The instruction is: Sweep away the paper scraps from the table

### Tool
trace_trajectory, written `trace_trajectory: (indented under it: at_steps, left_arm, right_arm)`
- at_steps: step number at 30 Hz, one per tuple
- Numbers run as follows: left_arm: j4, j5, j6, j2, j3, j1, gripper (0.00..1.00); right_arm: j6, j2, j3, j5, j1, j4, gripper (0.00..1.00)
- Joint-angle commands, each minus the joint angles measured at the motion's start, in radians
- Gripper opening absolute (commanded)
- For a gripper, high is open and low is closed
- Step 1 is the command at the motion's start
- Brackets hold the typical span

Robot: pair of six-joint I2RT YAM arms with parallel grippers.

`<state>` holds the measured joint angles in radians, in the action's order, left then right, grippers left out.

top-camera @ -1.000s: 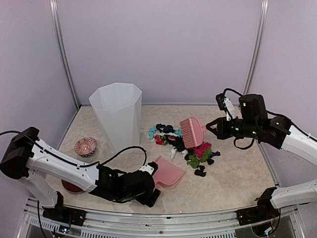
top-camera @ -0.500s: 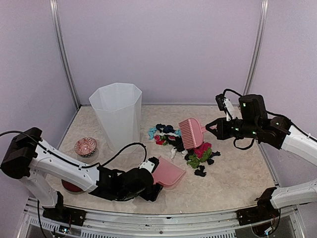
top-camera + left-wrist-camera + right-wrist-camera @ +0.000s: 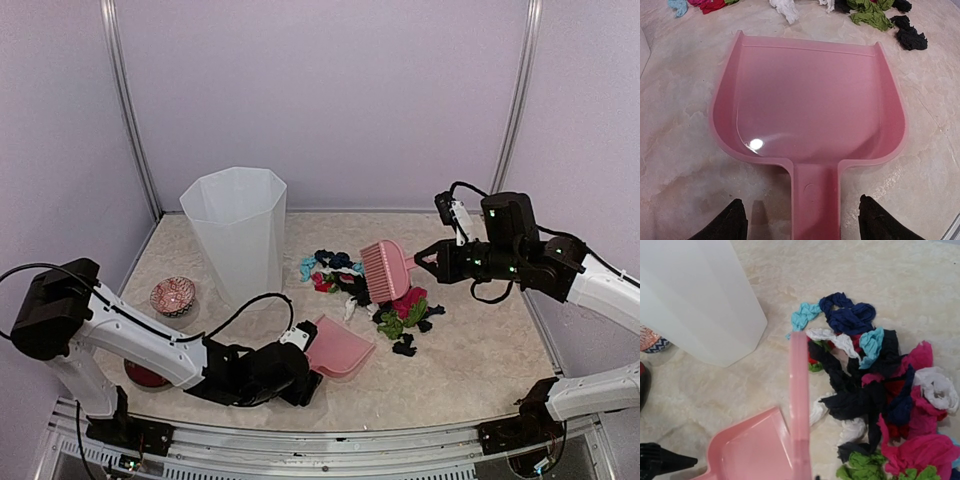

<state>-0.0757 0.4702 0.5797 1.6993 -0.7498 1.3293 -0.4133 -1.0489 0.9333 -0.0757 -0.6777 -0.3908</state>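
Landmark = pink dustpan (image 3: 807, 100), flat on the beige surface (image 3: 470, 360), mouth facing away from the arm bases, pan empty; handle points back toward the left pincer (image 3: 306, 368).

Left pincer low at the dustpan's handle end; jaws wide, one black fingertip (image 3: 732, 220) on each side of the handle, gap showing on both sides, not gripping.

Paper scraps (image 3: 370, 295) in one loose heap just beyond the dustpan's mouth and off to its right; black, magenta, green, teal, navy, white mixed; nearest white and green bits close to the mouth's edge but not touching it; one black bit apart, right of the dustpan.

Right pincer (image 3: 425, 258) beyond and right of the dustpan; clamped tight on the handle of a pink brush (image 3: 385, 270); brush head over the heap, on its side nearer the dustpan; cannot tell if the bristles touch the scraps.

White bin (image 3: 240, 235) upright, beyond and left of the dustpan; red patterned dish (image 3: 173, 295) further left of the dustpan, near the bin's base.
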Motion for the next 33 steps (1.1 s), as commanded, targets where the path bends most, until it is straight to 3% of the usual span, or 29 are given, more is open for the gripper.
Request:
trace_trajectory:
  at_steps: [1, 10, 28, 33]
  left_arm:
    - [-0.044, -0.014, 0.011, -0.002, 0.020, -0.009, 0.71]
    - [-0.065, -0.023, 0.003, 0.005, 0.026, -0.013, 0.57]
    - [-0.047, -0.025, -0.004, -0.023, 0.024, -0.014, 0.08]
    - [-0.008, -0.011, -0.003, -0.055, 0.015, -0.010, 0.00]
  right_arm:
    - [-0.010, 0.000, -0.012, -0.016, 0.006, 0.044, 0.00]
    - [-0.012, 0.001, -0.023, -0.020, 0.006, 0.048, 0.00]
    - [-0.022, 0.006, -0.038, -0.019, 0.006, 0.055, 0.00]
    - [-0.021, 0.007, -0.021, -0.003, 0.006, 0.049, 0.00]
